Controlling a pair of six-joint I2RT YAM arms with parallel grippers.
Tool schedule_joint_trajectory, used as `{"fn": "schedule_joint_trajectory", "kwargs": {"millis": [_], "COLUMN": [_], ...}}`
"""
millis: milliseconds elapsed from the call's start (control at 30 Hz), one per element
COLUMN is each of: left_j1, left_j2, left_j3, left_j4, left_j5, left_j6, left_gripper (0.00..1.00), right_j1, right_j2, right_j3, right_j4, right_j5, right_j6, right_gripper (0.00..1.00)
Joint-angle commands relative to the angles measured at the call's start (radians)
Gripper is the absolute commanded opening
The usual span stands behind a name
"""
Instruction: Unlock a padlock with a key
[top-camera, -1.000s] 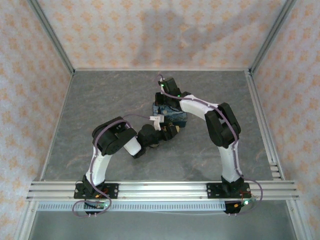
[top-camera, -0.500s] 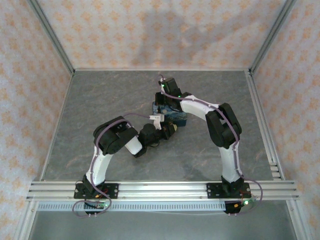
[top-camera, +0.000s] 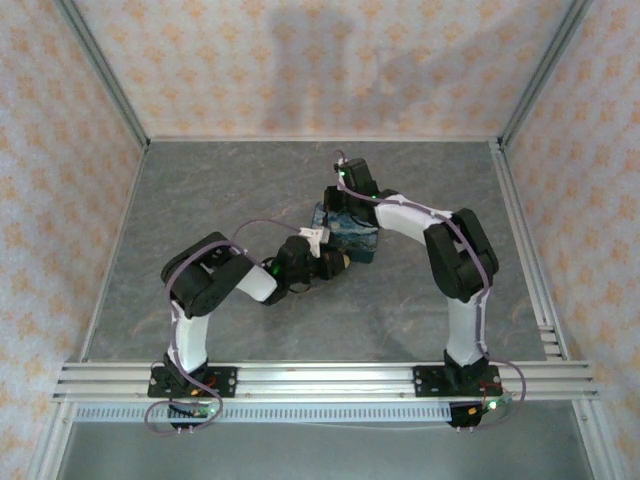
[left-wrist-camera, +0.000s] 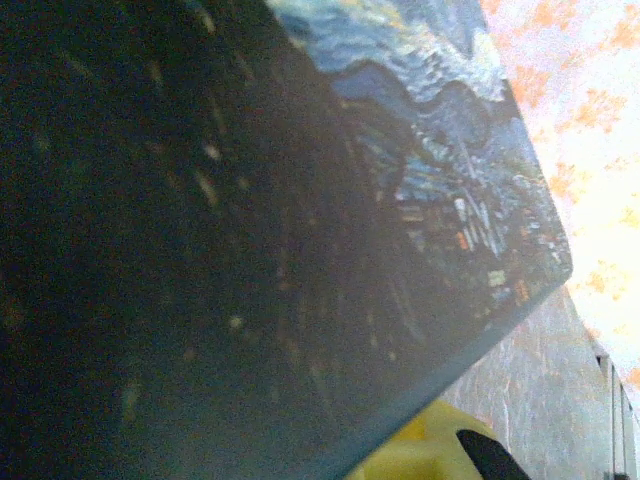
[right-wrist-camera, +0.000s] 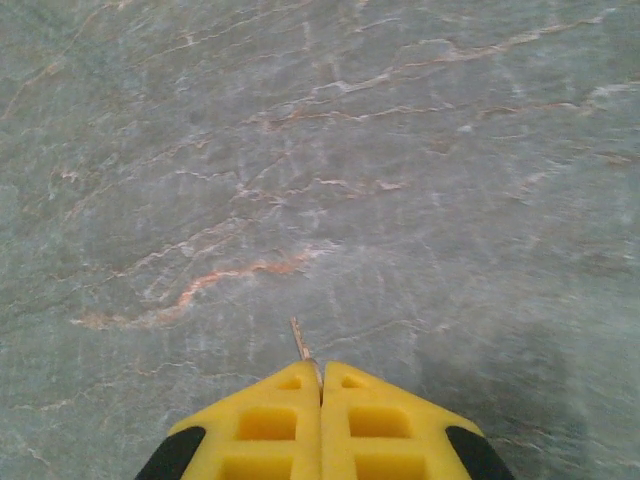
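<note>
From the overhead camera I see the grey, marble-veined bench (top-camera: 200, 200) with a rectangular blue-and-yellow painted tin box (top-camera: 352, 240) near its middle. The left arm reaches in from the near left, and its end effector (top-camera: 338, 262) sits just beside the tin's near edge. At this size I cannot tell how its jaws stand, nor whether the padlock is between them. The right arm arches over from the right, with its end effector (top-camera: 337, 204) at the tin's far left corner. On the left wrist camera, the tin's painted side (left-wrist-camera: 300, 250) slants across almost the whole picture, very close and dark. One yellow fingertip (left-wrist-camera: 420, 455) shows just under its lower edge, with a strip of bench (left-wrist-camera: 540, 400) to the right. Here too I cannot tell how the jaws stand. On the right wrist camera, the right end effector (right-wrist-camera: 321, 372) has its yellow fingers pressed together, clamped on a thin brass-coloured key blade (right-wrist-camera: 300, 342). The blade pokes out from between the tips over bare bench (right-wrist-camera: 300, 150).
</note>
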Motion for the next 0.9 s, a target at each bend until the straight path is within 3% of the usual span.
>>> {"fn": "schedule_joint_trajectory", "kwargs": {"millis": [0, 267, 533, 867], "left_j1": [0.031, 0.032, 0.037, 0.037], "left_j2": [-0.024, -0.091, -0.11, -0.104], "left_j3": [0.035, 0.157, 0.166, 0.248], "left_j4": [-0.352, -0.628, -0.608, -0.608], "left_j5": [0.031, 0.074, 0.067, 0.151], "left_j6": [0.036, 0.093, 0.019, -0.082], "left_gripper": [0.0, 0.0, 0.0, 0.0], "right_j1": [-0.027, -0.082, -0.116, -0.117], "right_j2": [-0.078, -0.305, -0.623, -1.067], "right_j3": [-0.063, -0.243, -0.458, -0.774], "right_j4": [-0.008, 0.078, 0.103, 0.086], "right_j5": [-0.02, -0.04, -0.048, -0.075], "right_j6": [0.049, 0.102, 0.137, 0.25], "right_gripper": [0.0, 0.0, 0.0, 0.0]}}
